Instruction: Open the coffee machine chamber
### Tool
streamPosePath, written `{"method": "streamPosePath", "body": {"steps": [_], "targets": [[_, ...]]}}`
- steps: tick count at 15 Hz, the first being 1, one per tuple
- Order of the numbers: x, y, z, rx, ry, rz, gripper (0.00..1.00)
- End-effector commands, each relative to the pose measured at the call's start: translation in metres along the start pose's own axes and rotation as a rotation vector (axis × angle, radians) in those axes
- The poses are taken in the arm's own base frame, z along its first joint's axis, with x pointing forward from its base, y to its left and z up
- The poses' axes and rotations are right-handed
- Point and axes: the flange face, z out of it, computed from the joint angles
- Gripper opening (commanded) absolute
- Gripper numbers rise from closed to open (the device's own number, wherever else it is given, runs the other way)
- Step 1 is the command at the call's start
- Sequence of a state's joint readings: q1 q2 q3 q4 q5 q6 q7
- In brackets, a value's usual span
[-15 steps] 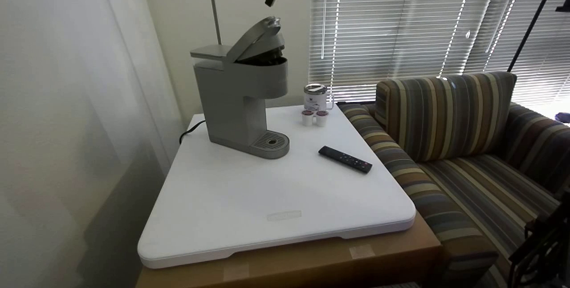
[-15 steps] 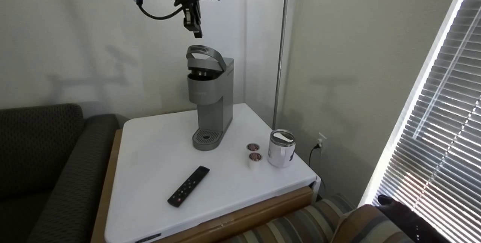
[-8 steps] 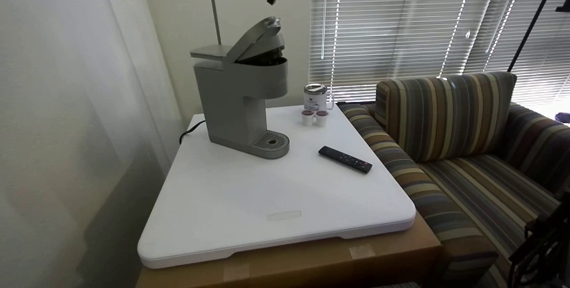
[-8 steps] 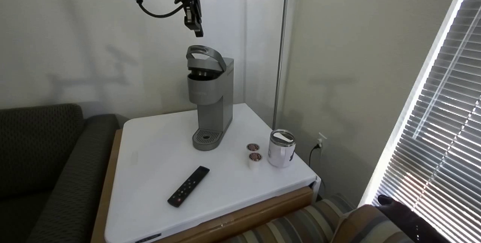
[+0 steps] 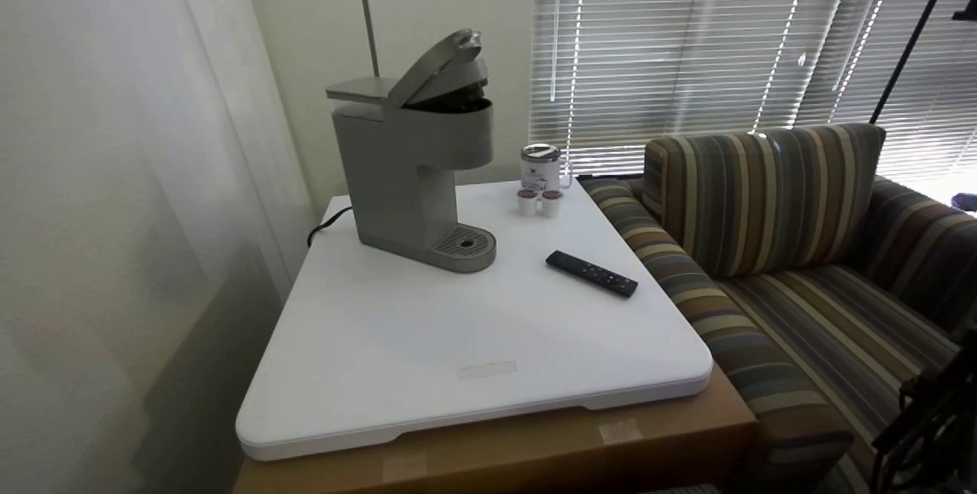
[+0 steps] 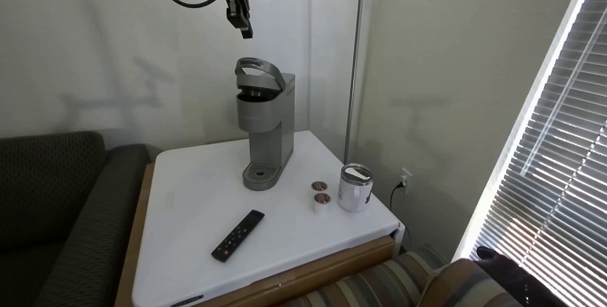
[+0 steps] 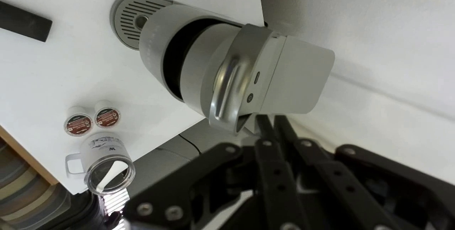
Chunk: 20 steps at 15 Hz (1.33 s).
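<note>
The grey coffee machine (image 5: 404,173) stands on a white tabletop (image 5: 412,341), its chamber (image 5: 436,66) tipped up — the gripper (image 7: 272,118) hangs above it, apart, its jaws squeezed together.

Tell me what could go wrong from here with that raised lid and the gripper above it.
The lid of the coffee machine slants up with nothing gripping it, so a bump might drop it. The gripper hangs above, apart from it; coming straight down could push it shut. The mug stands near the table's edge, so a low sweep that way might tip it off.
</note>
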<state>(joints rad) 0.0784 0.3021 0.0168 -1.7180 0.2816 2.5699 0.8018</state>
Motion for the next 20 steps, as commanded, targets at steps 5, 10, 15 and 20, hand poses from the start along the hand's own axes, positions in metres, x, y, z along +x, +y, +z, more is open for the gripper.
{"method": "streamPosePath", "body": {"steps": [5,10,15,20], "targets": [[-0.015,0.014,-0.026,-0.053,-0.046,-0.012,0.7],[-0.022,0.02,-0.037,-0.083,-0.077,-0.019,0.99],[-0.026,0.024,-0.043,-0.104,-0.111,-0.027,1.0],[-0.026,0.017,-0.038,-0.103,-0.112,-0.018,1.0]]}}
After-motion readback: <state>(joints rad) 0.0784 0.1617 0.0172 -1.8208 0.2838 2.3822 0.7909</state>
